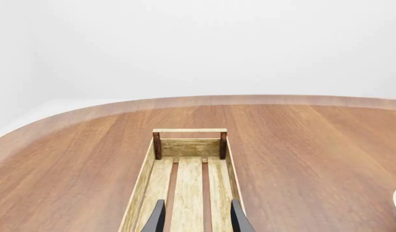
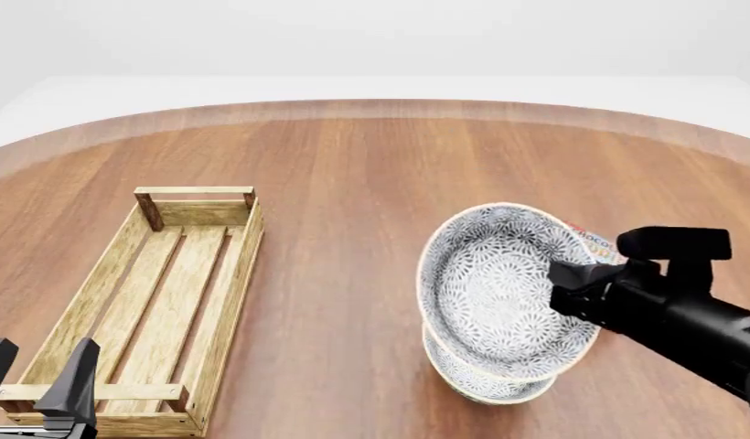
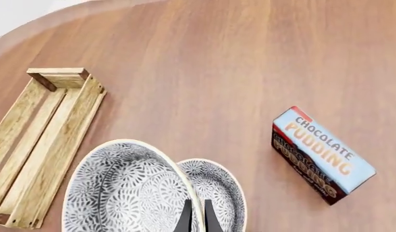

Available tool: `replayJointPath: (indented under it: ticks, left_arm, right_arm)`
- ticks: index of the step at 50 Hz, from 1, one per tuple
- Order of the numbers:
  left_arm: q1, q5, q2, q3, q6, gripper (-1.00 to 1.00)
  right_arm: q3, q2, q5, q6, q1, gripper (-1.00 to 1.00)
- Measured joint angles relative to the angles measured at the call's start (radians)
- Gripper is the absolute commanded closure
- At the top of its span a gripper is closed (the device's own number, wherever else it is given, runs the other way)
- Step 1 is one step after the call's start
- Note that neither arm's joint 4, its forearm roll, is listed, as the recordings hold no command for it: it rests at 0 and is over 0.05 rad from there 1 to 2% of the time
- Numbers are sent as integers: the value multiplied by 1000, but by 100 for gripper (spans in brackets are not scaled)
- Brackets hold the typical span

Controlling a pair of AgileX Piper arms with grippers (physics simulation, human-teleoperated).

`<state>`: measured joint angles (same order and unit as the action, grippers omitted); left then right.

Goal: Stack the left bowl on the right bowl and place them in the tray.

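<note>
right gripper [image 2: 558,291] pinching rim of upper bowl [image 2: 503,288], holding it tilted over lower bowl [image 2: 491,382]; left gripper [image 2: 39,368] hanging open over tray [image 2: 229,283].

Front and both wrist views share the tray [image 2: 155,311].

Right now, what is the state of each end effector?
Left end effector: open, holding nothing, above the tray.
Right end effector: closed on the upper bowl's rim.
</note>
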<state>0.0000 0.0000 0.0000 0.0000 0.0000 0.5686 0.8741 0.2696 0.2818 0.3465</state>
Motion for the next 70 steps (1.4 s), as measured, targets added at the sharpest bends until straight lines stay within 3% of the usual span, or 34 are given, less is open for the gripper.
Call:
replayJointPath:
  ticks: [22, 70]
  left_arm:
    - [0, 0, 0, 0, 0, -100]
    - [0, 0, 0, 0, 0, -100]
  right_arm:
    - [-86, 98, -139, 35, -64, 100]
    - [-193, 338, -418, 82, -92, 100]
